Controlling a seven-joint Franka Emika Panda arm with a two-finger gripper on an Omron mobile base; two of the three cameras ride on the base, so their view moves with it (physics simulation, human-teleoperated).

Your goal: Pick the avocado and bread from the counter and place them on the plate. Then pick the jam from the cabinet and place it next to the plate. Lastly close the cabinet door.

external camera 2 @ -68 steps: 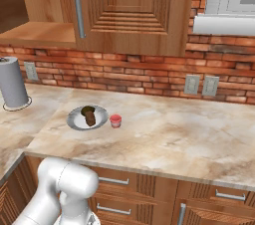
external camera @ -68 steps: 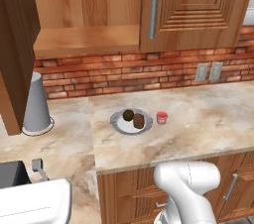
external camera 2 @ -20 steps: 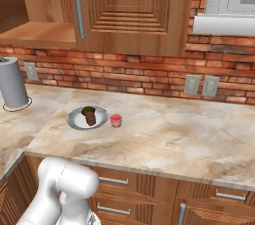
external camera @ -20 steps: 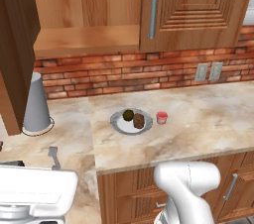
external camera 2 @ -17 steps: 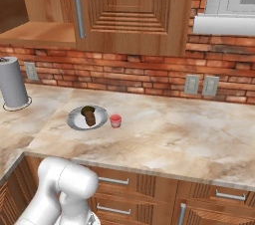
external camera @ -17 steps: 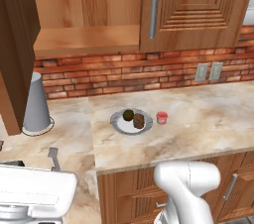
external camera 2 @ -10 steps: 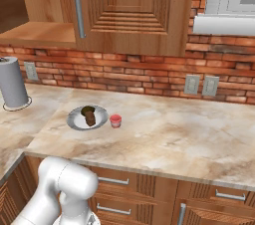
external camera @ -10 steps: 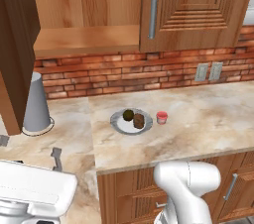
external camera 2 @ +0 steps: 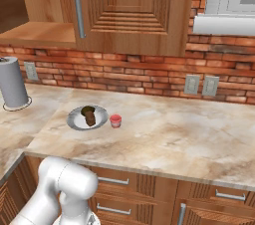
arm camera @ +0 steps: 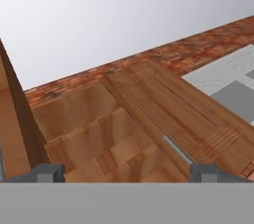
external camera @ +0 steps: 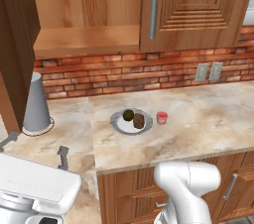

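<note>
The fluted plate (external camera: 120, 125) (external camera 2: 74, 119) rests on the marbled counter (external camera: 198, 114) (external camera 2: 189, 134). On it sit the round dark avocado (external camera: 128, 114) (external camera 2: 87, 110) and the blocky brown bread (external camera: 139, 121) (external camera 2: 90, 118). The red-lidded jam (external camera: 161, 117) (external camera 2: 115, 120) stands on the counter, close to the plate's right side. The cabinet (external camera: 84, 15) (external camera 2: 35, 30) (arm camera: 94, 129) has its left door (external camera: 17, 44) swung open and its right door (external camera: 198, 5) shut. My gripper (external camera: 35, 144) (arm camera: 128, 172) is open and empty, low at the left, looking up into the cabinet.
A grey cylinder (external camera: 37, 104) (external camera 2: 12, 89) stands on the counter's left part below the open door. A steel bar handle runs down the shut door. Wall outlets (external camera: 208, 72) (external camera 2: 199, 85) sit in the brick backsplash.
The hand has risen and shifted slightly right in the left base view. Plate, food and jam have not moved.
</note>
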